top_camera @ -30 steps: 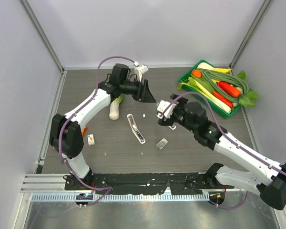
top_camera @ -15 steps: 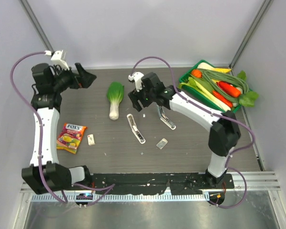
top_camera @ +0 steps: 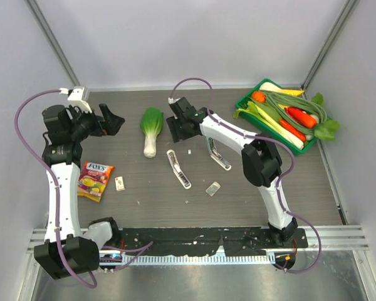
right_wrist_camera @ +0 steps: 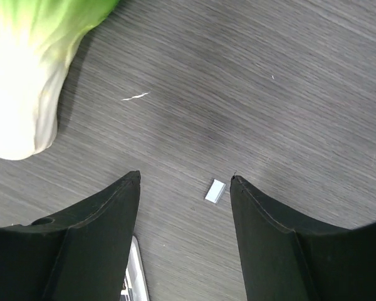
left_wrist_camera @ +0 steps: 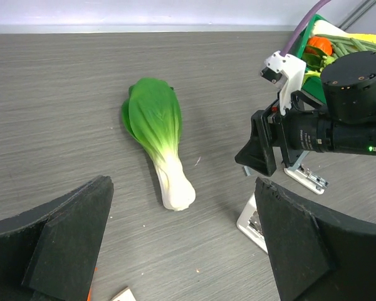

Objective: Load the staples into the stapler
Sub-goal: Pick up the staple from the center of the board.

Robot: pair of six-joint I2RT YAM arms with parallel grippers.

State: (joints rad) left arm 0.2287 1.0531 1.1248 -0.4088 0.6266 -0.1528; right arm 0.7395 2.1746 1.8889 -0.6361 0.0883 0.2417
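The white stapler (top_camera: 178,168) lies open in the middle of the table, its metal channel showing. It also shows in the left wrist view (left_wrist_camera: 254,221) and in the right wrist view (right_wrist_camera: 136,276). The staple box (top_camera: 120,183) lies to its left, and its corner shows in the left wrist view (left_wrist_camera: 123,295). My right gripper (top_camera: 175,130) is open and empty just behind the stapler's far end. In its own view (right_wrist_camera: 185,177) a tiny silvery strip (right_wrist_camera: 216,190) lies on the table between the fingers. My left gripper (top_camera: 114,119) is open and empty at the far left, and it also shows in the left wrist view (left_wrist_camera: 182,187).
A bok choy (top_camera: 151,128) lies between the grippers. A pale blue-grey bar (top_camera: 219,154) lies right of the stapler, with a small pale piece (top_camera: 213,187) nearer me. A candy bag (top_camera: 93,180) lies at the left. A green tray (top_camera: 243,104) of vegetables stands back right.
The left arm has swung from the table's middle back to the far left, uncovering the candy bag. The right gripper has moved left to just behind the stapler. Both stay open.
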